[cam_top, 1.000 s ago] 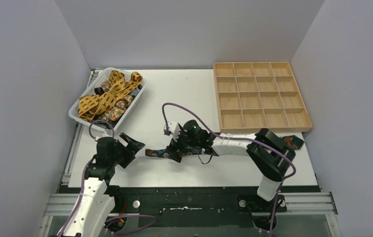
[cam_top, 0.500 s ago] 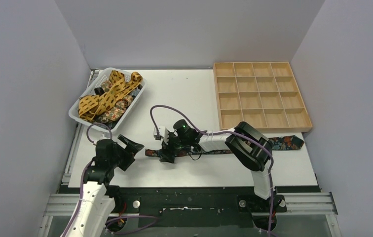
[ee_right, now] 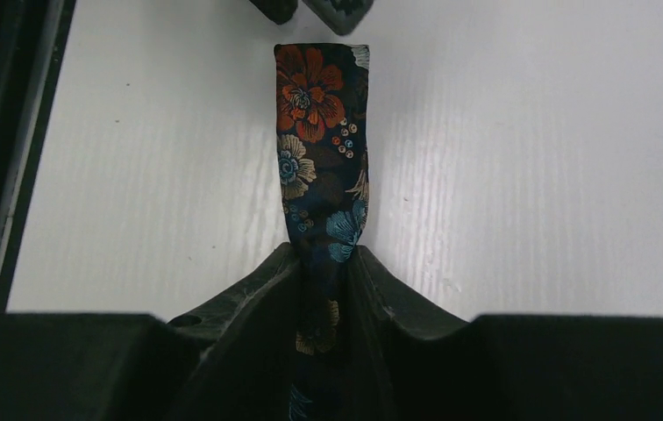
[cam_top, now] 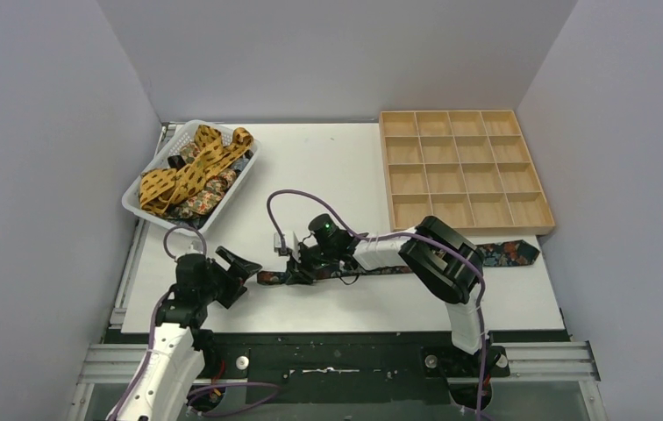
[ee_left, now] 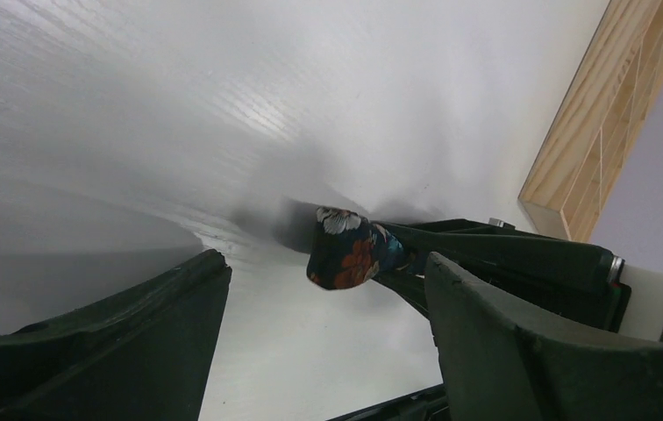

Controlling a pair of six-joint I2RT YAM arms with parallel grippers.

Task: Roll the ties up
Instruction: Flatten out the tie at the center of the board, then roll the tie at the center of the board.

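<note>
A dark floral tie (cam_top: 508, 253) lies stretched across the near part of the white table, its wide end at the right. My right gripper (cam_top: 296, 270) is shut on the tie (ee_right: 319, 158) close to its narrow end, and the fabric is pinched between the fingers (ee_right: 249, 289). A short length sticks out past the jaws. My left gripper (cam_top: 240, 277) stands open just left of that tie end (ee_left: 345, 250), not touching it. More ties (cam_top: 192, 167), mustard-yellow and dark floral, are heaped in the basket.
A white basket (cam_top: 135, 208) sits at the back left of the table. A wooden tray with several compartments (cam_top: 464, 167) stands at the back right. In the left wrist view the right gripper's fingers (ee_left: 503, 250) reach in from the right.
The right arm slid left along the tie and its jaws closed on the narrow end. The left gripper moved slightly lower, still open.
</note>
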